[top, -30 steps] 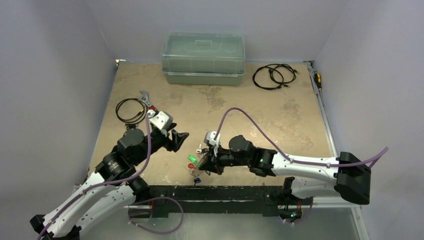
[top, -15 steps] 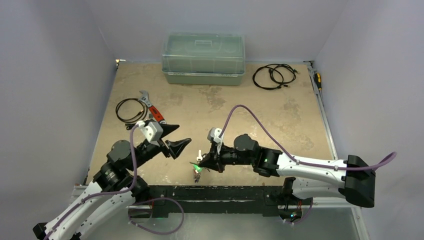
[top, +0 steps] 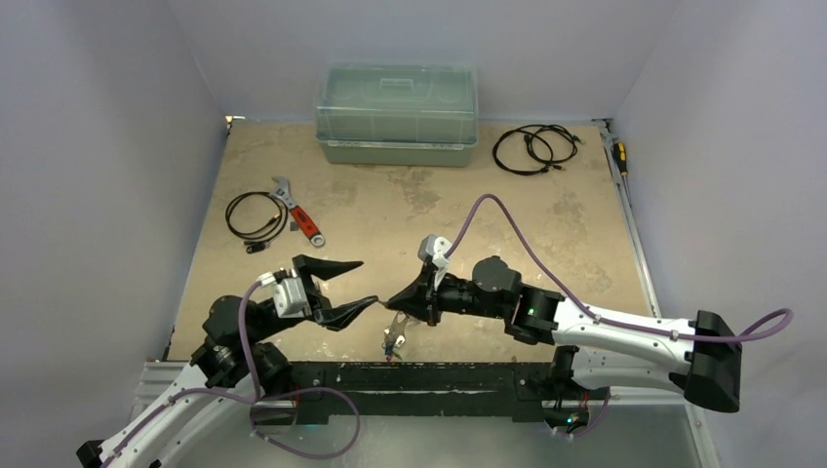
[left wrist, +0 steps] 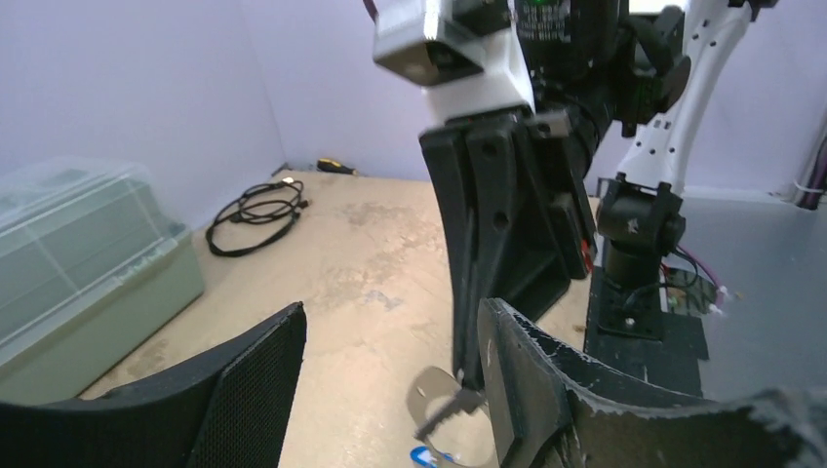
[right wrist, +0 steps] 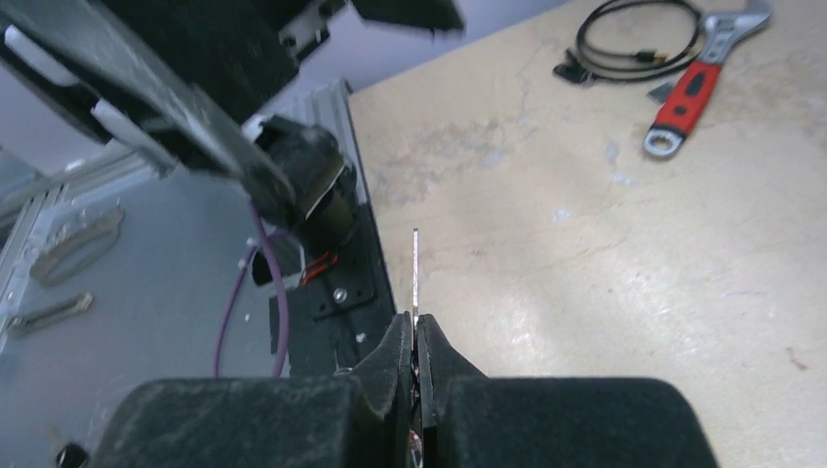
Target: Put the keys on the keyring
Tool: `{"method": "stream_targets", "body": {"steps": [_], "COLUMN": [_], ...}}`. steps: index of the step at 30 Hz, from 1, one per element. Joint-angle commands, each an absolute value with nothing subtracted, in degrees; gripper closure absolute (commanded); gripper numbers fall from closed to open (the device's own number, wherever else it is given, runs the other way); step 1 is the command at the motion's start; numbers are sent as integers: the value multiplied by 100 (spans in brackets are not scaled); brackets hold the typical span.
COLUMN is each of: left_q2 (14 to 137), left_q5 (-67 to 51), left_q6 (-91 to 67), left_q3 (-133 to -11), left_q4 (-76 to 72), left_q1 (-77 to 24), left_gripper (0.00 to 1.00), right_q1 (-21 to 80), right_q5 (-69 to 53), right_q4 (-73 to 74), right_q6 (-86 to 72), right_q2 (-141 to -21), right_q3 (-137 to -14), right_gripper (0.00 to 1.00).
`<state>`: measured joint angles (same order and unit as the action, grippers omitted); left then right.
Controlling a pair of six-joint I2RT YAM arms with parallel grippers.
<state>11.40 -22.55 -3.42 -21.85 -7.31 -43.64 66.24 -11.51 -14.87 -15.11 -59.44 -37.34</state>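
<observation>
My right gripper (top: 391,302) is shut on the keyring, lifted over the table's near edge. In the right wrist view the gripper (right wrist: 416,327) pinches the keyring (right wrist: 415,268), seen edge-on as a thin metal strip. The left wrist view shows the flat silver keyring (left wrist: 426,385) under the right gripper's fingers (left wrist: 488,283), with a dark key (left wrist: 446,411) and a blue tag (left wrist: 423,455) on it. The keys (top: 394,339) dangle below the ring. My left gripper (top: 368,282) is open just left of the ring, and in its own view the gripper (left wrist: 390,322) holds nothing.
A green lidded box (top: 397,112) stands at the back. Black cables (top: 533,148) lie at the back right and a screwdriver (top: 618,156) by the right edge. A red-handled wrench (top: 297,210) and a coiled cable (top: 255,214) lie on the left.
The left arm swung from beside the wrench toward the near edge, its open gripper now facing the ring. The right gripper rose and shifted slightly, lifting the ring so the keys hang free.
</observation>
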Motion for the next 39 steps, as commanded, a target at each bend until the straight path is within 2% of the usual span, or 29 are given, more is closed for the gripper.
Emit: {"method": "stream_targets", "body": {"steps": [1,4,8,10,15,18,22,39], "left_q2": [1427,1432,1425,1456,1851,2135,2439,3344], "left_q5": [-2695,-2373,-1887,-1836,-1932,-1889,-1887,-2056], "left_q6": [-401,-647,-812,-847,-916,-965,-1074,-1403], "left_q3": [-2380,-2403,-2496,-2499,-2492,-2481,-2347,-2249], "left_q4": [-1157,-1288,-1251,-1270,-1444,-1597,-2035,-2696], "left_q1": [-4383,-4381,-4381,-4378,-4379,-4378,-4393,-4405], "left_gripper": [37,31,16,15,15,22,26,30], "right_q1": [6579,6574,6574,6572,6574,6575,6575,6574], "right_q5": [-553,-270,335,563,767,763,747,510], "right_q4": [-2082,-2090,-2073,-2072,-2145,-2196,-2238,-2325], "right_q6": [-1582,-1565,-1541,-1519,-1431,-1384,-1354,-1375], "right_q2": [-5601,-5515,-5413,-5397,-5432,-5432,-5402,-5396], "right_q3": [-4106,-4182,-4283,-4371,-4566,-4639,-4684,-4777], "right_gripper": [100,100,100,100,100,100,100,100]}}
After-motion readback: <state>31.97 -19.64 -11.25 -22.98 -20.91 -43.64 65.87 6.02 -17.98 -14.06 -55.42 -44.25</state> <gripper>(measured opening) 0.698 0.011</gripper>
